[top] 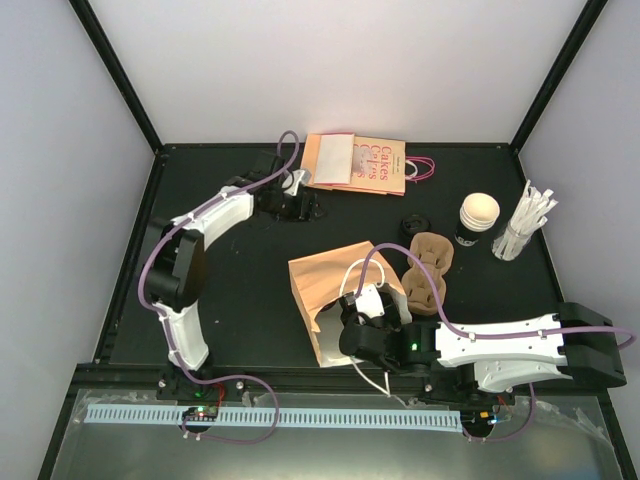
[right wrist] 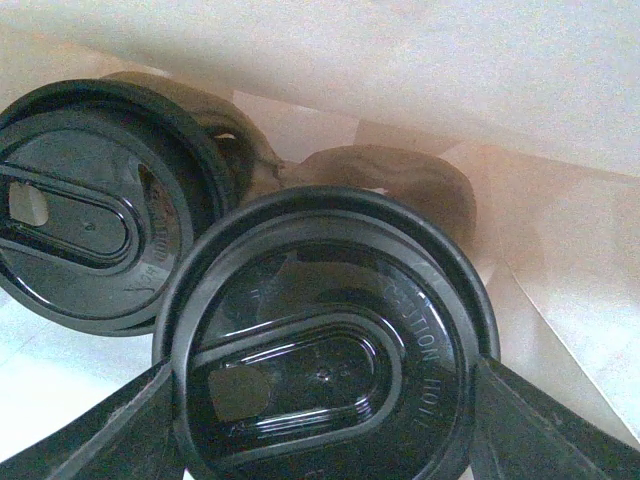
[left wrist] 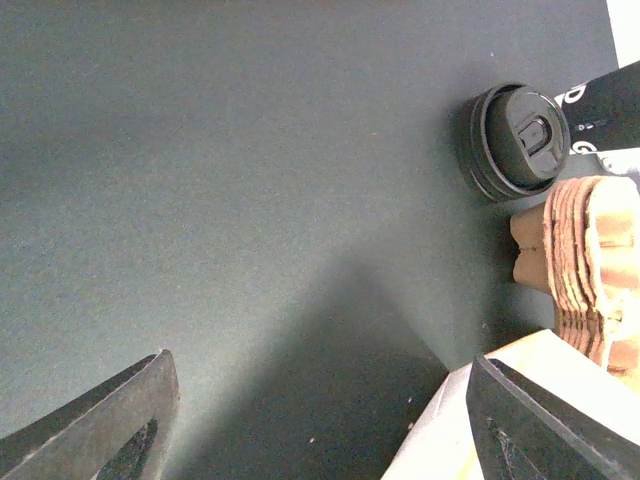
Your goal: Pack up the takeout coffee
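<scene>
Cup (right wrist: 325, 340), lidded, clamped in right gripper (right wrist: 320, 405) inside bag (right wrist: 420, 70), lid facing wrist; second cup (right wrist: 85, 230) just beside. Left gripper (left wrist: 320, 420) wide, empty, near mid-table.

- The right hand (right wrist: 322, 425) grips a black-lidded takeout coffee (right wrist: 330, 300), with its fingers (right wrist: 85, 435) against either side.
- A second lidded cup (right wrist: 90, 215) stands just beside it, at the upper left.
- Pale paper bag (right wrist: 450, 90) walls surround both.
</scene>
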Tool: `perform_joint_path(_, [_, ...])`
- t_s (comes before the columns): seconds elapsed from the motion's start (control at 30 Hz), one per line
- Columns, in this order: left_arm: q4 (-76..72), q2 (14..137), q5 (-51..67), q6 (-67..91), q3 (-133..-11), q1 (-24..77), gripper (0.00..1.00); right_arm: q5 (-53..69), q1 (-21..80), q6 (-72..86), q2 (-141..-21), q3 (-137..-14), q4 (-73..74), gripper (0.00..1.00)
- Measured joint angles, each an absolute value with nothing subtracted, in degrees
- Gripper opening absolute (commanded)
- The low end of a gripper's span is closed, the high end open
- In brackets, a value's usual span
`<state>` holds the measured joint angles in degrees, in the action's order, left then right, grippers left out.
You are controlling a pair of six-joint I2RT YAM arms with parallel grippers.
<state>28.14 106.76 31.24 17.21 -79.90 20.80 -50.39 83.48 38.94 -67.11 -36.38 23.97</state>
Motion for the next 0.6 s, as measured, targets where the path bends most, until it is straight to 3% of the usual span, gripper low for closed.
perform_joint_path(0.6, [28.1,113.06,37.45,16.12,-82.39,23.57,0.78,-50.7,83.48,38.94,-67.55,-36.21,23.66,0.43])
